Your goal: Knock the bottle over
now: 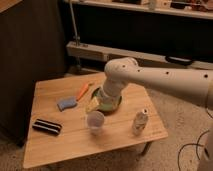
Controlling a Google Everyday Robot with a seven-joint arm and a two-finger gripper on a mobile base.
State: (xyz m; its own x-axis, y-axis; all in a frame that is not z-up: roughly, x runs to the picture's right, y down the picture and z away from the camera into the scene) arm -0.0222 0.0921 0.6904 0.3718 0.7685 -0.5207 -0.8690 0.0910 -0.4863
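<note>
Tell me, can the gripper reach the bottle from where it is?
Probably yes. The gripper hangs over the green dish; the bottle stands upright nearer the front edge, with only bare tabletop between them.

No text can be read, seemingly not even on the bottle.

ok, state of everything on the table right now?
bottle: upright, not yet knocked over
cup: upright, uncapped
green plate: flat on the table
blue sponge: lying flat
gripper: open, above the green plate, clear of the bottle
</note>
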